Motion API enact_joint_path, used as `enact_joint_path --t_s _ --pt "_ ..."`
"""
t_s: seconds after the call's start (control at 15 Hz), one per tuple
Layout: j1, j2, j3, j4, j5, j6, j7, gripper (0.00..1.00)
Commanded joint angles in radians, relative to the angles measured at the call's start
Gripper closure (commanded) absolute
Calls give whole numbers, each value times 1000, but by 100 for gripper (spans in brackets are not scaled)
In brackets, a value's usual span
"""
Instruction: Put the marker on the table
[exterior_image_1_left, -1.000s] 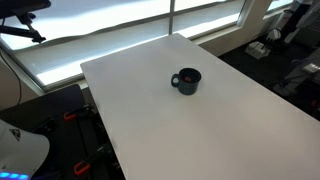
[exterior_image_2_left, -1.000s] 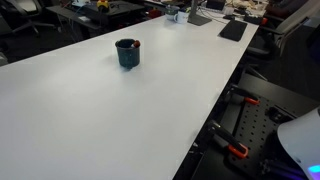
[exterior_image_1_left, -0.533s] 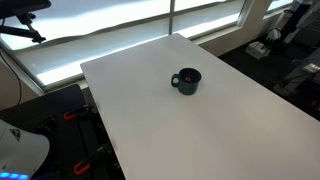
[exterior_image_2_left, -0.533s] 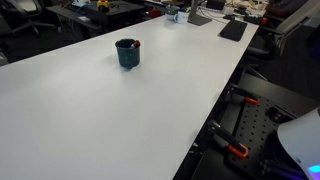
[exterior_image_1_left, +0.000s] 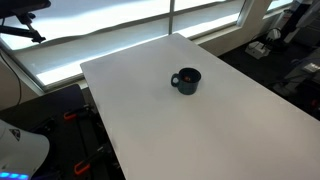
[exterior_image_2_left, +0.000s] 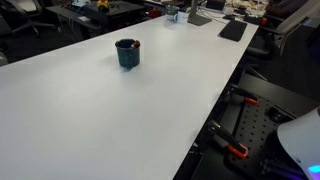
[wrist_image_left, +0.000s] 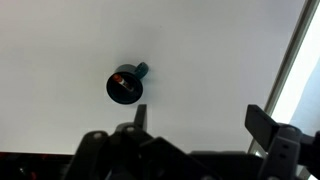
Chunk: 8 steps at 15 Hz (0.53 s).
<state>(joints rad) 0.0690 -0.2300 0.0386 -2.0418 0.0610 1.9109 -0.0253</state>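
A dark blue mug (exterior_image_1_left: 187, 80) stands upright on the white table (exterior_image_1_left: 220, 130); it also shows in the exterior view (exterior_image_2_left: 127, 52) and from above in the wrist view (wrist_image_left: 125, 85). The marker (wrist_image_left: 122, 80) shows as a reddish tip and whitish body inside the mug, seen in the wrist view. My gripper (wrist_image_left: 200, 118) is open and empty, high above the table, with the mug to the left of its fingers. The gripper does not show in either exterior view.
The table's edge (wrist_image_left: 300, 60) runs along the right of the wrist view. Desks with clutter (exterior_image_2_left: 200, 12) stand beyond the far end. Black robot-base parts with orange clamps (exterior_image_2_left: 240, 130) sit beside the table.
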Motion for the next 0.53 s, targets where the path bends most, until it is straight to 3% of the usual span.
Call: enact_joint_path --t_s 0.0,0.47 --pt "-7 10 -4 3 5 3 -11 0" --pt "-6 16 0 5 5 4 -12 0"
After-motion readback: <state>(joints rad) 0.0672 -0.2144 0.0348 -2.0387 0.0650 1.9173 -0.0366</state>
